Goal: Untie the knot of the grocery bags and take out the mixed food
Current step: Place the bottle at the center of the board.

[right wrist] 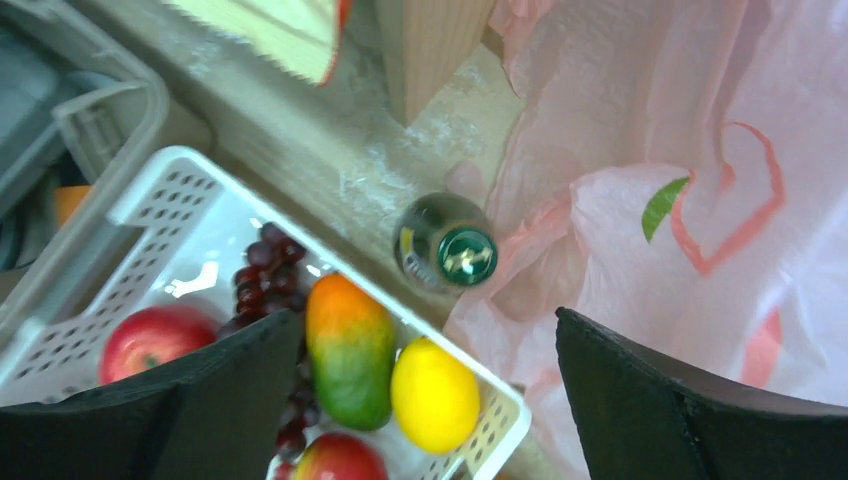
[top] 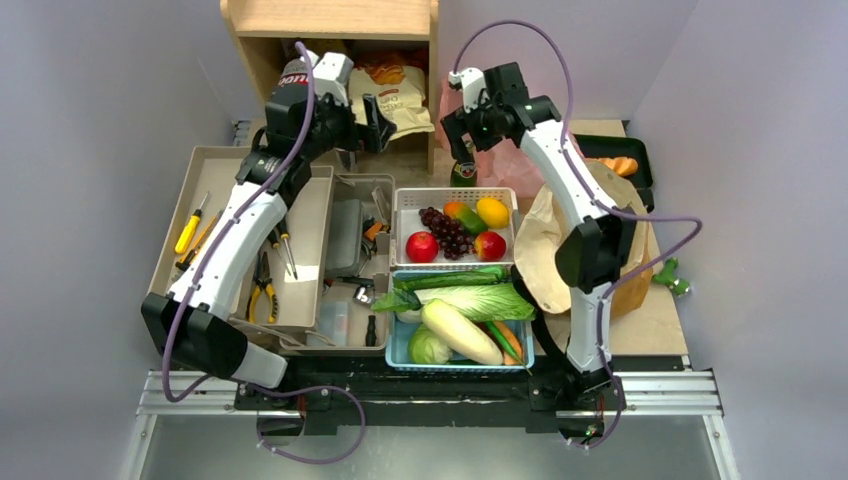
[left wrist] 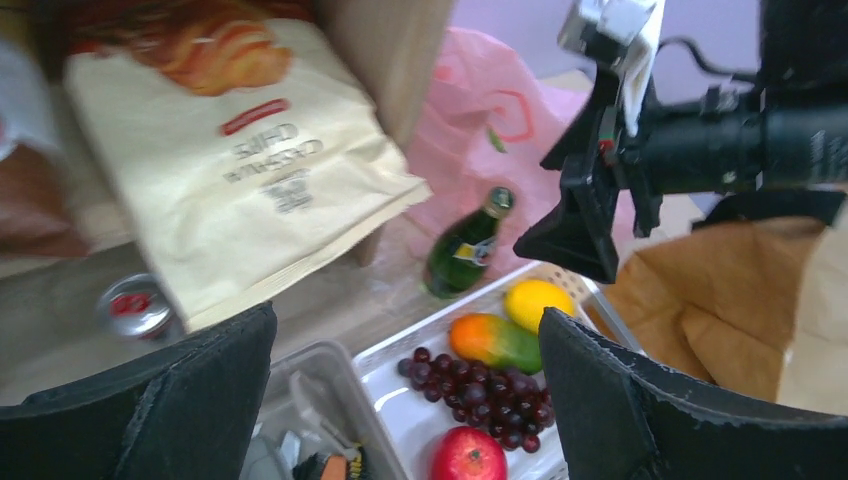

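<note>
The thin pink bag [right wrist: 680, 200] lies crumpled behind a white basket [top: 405, 197] and is also seen in the top view [top: 515, 160]. Its knot is out of view. The brown paper bag [top: 550, 250] lies open at the right. Apples [top: 421, 246], grapes [top: 445, 232], a mango [right wrist: 350, 350] and a lemon [right wrist: 435, 395] sit in the white basket. Cucumber [top: 450, 280], napa cabbage [top: 480, 300], daikon [top: 460, 332] and carrot [top: 510, 340] fill a blue basket. My right gripper [right wrist: 425, 320] hovers open and empty near the green bottle. My left gripper [left wrist: 405, 330] hangs open by the tan snack bag [left wrist: 240, 170].
A green bottle [right wrist: 450, 250] stands between the white basket and the pink bag. A wooden shelf [top: 335, 30] holds the snack bag. A soda can [left wrist: 135, 305] lies under it. Tool trays [top: 250, 240] sit on the left, and a black tray [top: 620, 155] at the far right.
</note>
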Tool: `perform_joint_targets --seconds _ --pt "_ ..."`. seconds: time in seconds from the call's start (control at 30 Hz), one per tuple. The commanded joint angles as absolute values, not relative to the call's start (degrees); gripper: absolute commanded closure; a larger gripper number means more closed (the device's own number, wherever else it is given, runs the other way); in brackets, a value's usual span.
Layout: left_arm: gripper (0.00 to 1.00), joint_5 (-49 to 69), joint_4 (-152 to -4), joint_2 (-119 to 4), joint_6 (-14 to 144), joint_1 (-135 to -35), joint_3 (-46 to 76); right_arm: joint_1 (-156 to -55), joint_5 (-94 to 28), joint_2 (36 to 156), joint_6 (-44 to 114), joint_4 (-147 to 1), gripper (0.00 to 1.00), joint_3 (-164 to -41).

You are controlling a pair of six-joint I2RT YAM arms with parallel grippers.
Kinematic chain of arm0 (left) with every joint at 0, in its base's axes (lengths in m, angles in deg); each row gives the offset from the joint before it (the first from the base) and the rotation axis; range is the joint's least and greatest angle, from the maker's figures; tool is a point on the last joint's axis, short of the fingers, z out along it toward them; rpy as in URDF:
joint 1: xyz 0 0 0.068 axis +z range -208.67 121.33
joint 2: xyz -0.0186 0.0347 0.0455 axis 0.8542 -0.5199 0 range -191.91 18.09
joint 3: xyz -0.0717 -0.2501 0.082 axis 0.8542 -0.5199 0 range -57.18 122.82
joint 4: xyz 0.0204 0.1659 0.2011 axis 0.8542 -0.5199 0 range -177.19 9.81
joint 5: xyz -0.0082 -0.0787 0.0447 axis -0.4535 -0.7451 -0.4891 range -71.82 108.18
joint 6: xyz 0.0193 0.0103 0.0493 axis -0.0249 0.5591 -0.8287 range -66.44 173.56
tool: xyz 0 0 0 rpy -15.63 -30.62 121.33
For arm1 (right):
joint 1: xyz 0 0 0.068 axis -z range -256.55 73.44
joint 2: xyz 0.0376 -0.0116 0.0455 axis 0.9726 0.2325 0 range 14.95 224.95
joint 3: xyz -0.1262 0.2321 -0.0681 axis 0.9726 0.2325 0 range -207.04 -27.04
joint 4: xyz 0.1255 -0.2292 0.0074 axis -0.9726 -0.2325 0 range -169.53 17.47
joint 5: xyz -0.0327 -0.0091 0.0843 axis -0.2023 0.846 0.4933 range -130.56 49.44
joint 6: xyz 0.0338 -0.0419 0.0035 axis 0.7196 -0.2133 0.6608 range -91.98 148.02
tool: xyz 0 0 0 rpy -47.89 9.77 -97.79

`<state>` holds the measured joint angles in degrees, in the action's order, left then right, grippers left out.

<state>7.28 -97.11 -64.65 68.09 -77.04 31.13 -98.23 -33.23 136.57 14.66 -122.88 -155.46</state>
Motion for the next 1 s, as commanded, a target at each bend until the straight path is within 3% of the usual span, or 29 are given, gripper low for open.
perform_joint_targets --seconds 0.0,0.13,0.4,0.67,0.97 --pt "0.00 -9.96 -87.54 -68.05 64.83 -76.82 28.78 -98.03 -28.61 121.96 15.44 -117.70 0.01 -150.22" --pt "0.00 -15.28 -81.15 -72.70 59.34 -77.66 29.41 -97.14 -27.35 112.42 13.89 -118.09 0.01 -142.76" --pt "0.18 -18.43 -74.68 -85.12 48.39 -84.02 35.12 -93.79 -32.92 101.31 13.70 -121.96 0.01 -140.10" --pt "0.24 -15.01 -61.78 -95.41 45.11 -88.19 36.04 -90.31 -36.41 96.77 12.21 -124.28 0.01 -137.99" --pt "0.26 -6.63 -60.78 -102.02 40.59 -90.63 39.73 -90.35 -37.24 94.32 13.49 -124.71 0.01 -135.80"
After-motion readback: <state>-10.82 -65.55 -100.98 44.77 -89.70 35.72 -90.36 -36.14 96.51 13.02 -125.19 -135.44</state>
